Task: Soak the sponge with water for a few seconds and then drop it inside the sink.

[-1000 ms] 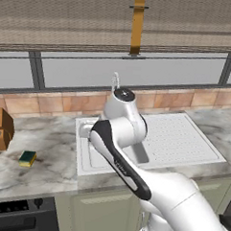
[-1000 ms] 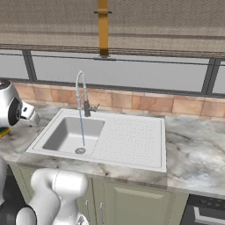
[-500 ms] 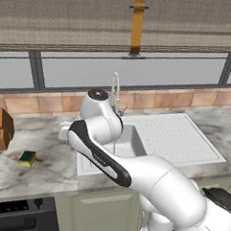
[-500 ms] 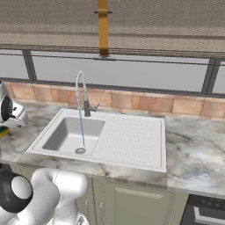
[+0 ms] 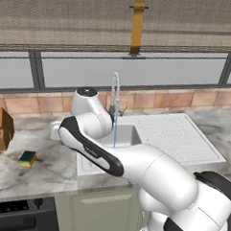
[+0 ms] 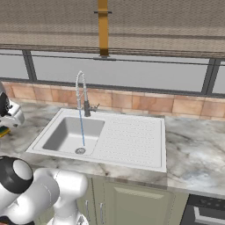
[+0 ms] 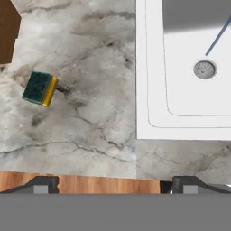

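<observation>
Since prev. frames arm has swung further left, off the sink [image 5: 128, 137] and over the marble worktop [image 7: 90, 113]. Gripper [image 7: 110, 184]: jaws wide apart, nothing between them, hovering above worktop. Sponge [image 7: 40, 89] lies flat on worktop, ahead and left of gripper, well apart, green face up. Water [image 7: 219, 38] runs into sink, ahead-right, nr drain [image 7: 204, 69].
</observation>
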Controlling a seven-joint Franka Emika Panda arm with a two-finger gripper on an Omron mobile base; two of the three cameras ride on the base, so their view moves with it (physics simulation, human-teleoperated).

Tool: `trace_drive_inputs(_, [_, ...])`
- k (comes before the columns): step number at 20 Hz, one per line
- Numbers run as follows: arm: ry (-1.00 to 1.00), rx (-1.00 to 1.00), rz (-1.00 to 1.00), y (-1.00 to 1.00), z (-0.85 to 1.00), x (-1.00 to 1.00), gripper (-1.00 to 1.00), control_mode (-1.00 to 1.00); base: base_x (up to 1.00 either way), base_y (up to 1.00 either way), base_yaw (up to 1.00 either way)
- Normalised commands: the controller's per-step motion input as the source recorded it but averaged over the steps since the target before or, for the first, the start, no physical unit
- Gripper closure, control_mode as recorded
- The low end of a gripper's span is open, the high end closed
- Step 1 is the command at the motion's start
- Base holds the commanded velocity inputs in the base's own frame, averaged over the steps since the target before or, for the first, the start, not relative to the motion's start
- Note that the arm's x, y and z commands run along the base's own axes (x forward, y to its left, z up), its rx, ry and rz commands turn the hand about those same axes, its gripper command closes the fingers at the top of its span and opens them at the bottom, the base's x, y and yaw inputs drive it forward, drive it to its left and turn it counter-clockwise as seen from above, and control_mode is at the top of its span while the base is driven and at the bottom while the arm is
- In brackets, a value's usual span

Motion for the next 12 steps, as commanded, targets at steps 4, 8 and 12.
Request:
trace_drive_inputs(4, [0.00, 0.00, 0.00, 0.00, -0.28, 0.00, -1.00, -1.00, 0.00, 0.00, 0.00])
trace_drive_inputs(8, [0.00, 0.00, 0.00, 0.00, -0.43, 0.00, -1.00, -1.00, 0.00, 0.00, 0.00])
trace_drive_inputs(12, [0.00, 0.00, 0.00, 0.03, -0.27, 0.00, -1.00, -1.00, 0.00, 0.00, 0.00])
